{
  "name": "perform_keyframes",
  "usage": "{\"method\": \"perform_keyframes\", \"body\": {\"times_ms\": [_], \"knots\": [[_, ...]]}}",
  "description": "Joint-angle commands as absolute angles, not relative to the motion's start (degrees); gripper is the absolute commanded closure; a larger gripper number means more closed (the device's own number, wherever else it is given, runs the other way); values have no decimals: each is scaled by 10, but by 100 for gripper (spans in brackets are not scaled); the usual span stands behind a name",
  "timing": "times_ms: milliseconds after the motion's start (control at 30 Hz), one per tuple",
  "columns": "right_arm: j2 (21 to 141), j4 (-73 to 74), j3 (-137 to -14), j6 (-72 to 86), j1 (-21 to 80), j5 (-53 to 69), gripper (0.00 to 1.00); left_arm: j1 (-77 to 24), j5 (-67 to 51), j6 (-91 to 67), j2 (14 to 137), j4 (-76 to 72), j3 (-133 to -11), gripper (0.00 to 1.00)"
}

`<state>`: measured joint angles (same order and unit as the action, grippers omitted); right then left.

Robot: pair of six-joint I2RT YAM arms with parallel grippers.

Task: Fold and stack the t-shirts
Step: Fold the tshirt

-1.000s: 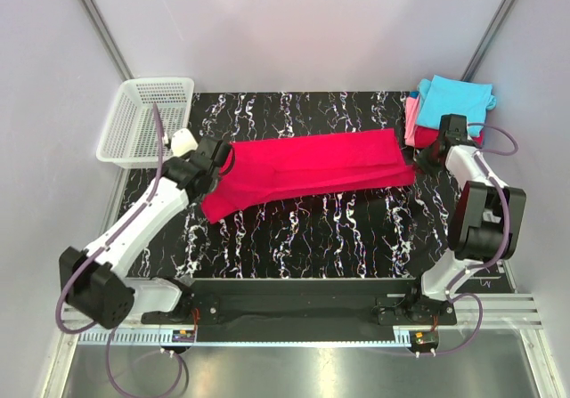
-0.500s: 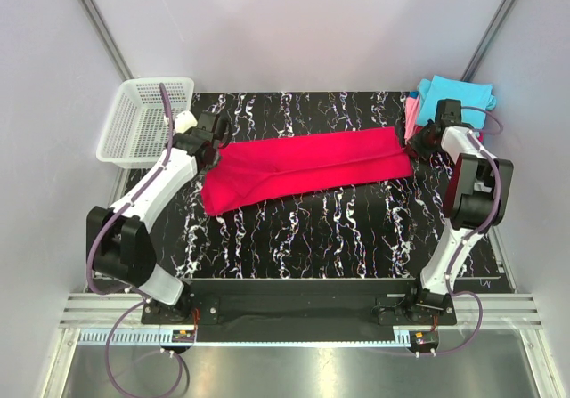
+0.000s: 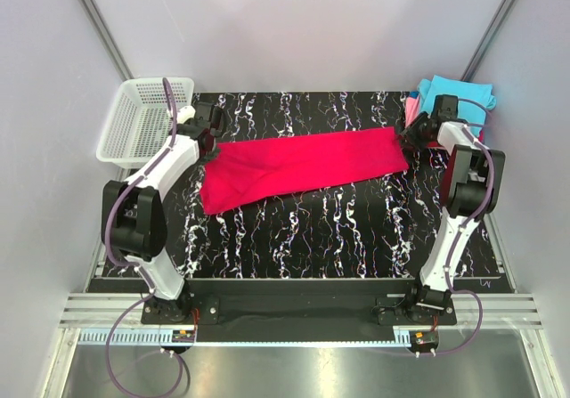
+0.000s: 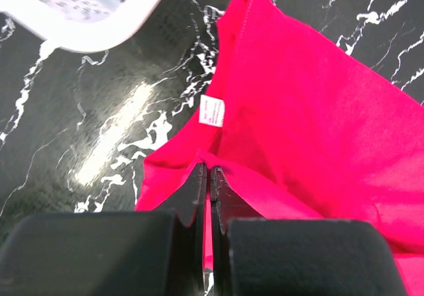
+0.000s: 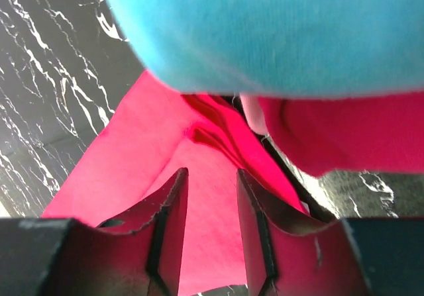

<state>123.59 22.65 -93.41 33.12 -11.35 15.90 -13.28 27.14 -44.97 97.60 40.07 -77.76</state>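
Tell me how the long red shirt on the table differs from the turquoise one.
The red shirt lies stretched long across the table; the turquoise shirt is folded small. The red one lies on bare table, the turquoise tops a stack. The left gripper pinches the red one; nothing grips the turquoise. Both are plain cloth.

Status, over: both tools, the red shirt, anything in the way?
Left tool shut on red shirt, label end. Right tool open over far end. Folded stack crowding it.

white arms (image 3: pixel 166 168), black joints (image 3: pixel 135 227), purple cables (image 3: pixel 167 104)
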Motion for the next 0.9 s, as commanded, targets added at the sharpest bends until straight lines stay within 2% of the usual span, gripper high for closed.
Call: {"method": "perform_keyframes", "body": {"times_ms": [0, 233, 500, 667, 767, 867], "knots": [[1172, 182, -908, 318, -113, 138, 58, -125, 229, -407, 993, 350, -824, 98], [1106, 164, -839, 309, -103, 191, 64, -117, 185, -379, 1040, 336, -859, 87], [1109, 177, -799, 294, -68, 238, 71, -113, 255, -409, 1071, 366, -899, 87], [1142, 187, -809, 308, -62, 250, 74, -113, 300, -456, 1053, 402, -875, 87], [1150, 197, -813, 317, -61, 248, 75, -113, 306, -461, 1045, 403, -857, 82], [1149, 200, -814, 318, -56, 248, 76, -113, 311, -450, 1046, 403, -860, 59]]}}
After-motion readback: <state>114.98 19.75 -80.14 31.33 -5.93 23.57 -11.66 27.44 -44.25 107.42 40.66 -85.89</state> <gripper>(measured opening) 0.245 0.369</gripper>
